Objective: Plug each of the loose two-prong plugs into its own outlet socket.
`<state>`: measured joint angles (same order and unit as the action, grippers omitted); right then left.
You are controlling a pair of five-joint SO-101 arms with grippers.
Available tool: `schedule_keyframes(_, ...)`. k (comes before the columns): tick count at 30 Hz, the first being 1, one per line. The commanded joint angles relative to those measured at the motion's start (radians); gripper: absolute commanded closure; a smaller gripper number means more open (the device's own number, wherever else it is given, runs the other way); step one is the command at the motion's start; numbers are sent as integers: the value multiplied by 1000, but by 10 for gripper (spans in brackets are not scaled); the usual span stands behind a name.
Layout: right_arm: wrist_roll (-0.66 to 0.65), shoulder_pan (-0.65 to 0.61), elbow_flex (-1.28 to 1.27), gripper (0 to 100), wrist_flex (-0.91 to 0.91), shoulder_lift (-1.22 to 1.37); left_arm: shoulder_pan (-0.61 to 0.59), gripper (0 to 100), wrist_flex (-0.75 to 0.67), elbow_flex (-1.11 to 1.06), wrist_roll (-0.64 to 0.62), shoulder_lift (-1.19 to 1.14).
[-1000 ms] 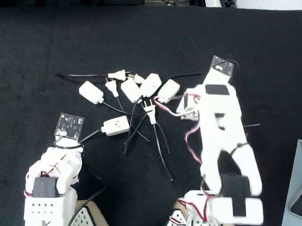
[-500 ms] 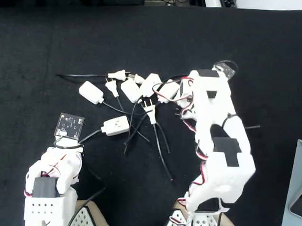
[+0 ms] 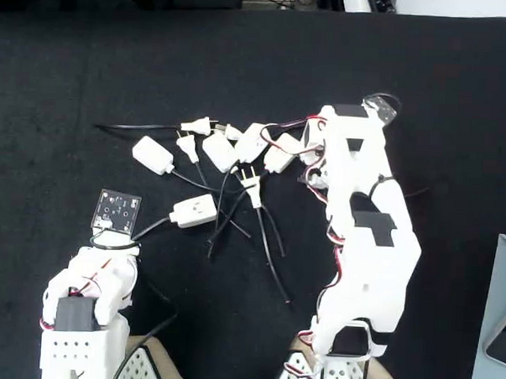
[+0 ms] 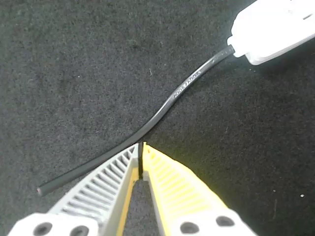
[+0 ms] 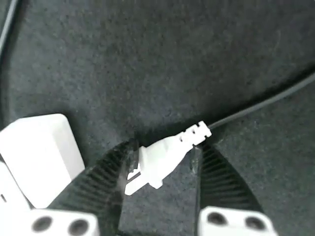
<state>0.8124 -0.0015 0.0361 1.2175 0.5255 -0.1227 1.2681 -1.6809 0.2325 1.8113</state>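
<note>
The right gripper [image 5: 164, 146] is down at the tabletop [image 3: 459, 81]. Its fingers [image 5: 106, 172] are spread apart, one on either side of a small white plug [image 5: 165, 152]. The plug lies slantwise in the gap with its body against one finger and its ridged tail close to the other; whether that second finger touches it cannot be told. Its thin cord [image 5: 261, 105] runs away across the black cloth, and a white socket [image 5: 42, 152] sits just beside the first finger. In the high view this arm reaches to the 3 o'clock edge of the tangle [image 3: 229, 151] of plugs and sockets. The left gripper [image 4: 141, 146] rests low at about 8 o'clock from the tangle. Its fingers [image 4: 167, 182] are pressed together, grasping nothing. A black cord [image 4: 182, 91] passes just past their tips and runs to the other socket [image 4: 275, 27], which lies apart from them.
</note>
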Motion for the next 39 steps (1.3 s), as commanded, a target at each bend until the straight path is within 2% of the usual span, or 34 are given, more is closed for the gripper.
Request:
schedule_keyframes(1, 8, 26, 25, 832, 3, -1, 2, 970, 6, -19, -5, 9)
schedule_keyframes(4, 9, 26, 19, 842, 12, -21, 2, 970, 6, -19, -5, 9)
schedule_keyframes(9, 2, 26, 24, 984, 44, -45, 2, 970, 6, -19, -5, 9)
schedule_keyframes(17, -2, 28, 30, 986, 89, -71, 2, 970, 6, -19, -5, 9)
schedule_keyframes(21, -87, 20, 47, 986, 181, -151, 2, 970, 6, -19, -5, 9)
schedule_keyframes(24, -199, 20, 35, 986, 245, -228, 2, 970, 6, -19, -5, 9)
schedule_keyframes(29, -479, 14, -28, 986, 330, -348, 2, 970, 6, -19, -5, 9)
schedule_keyframes(35, -873, -26, -211, 986, 313, -426, 2, 970, 6, -19, -5, 9)
schedule_keyframes(39, -1068, -34, -334, 986, 247, -423, 2, 970, 6, -19, -5, 9)
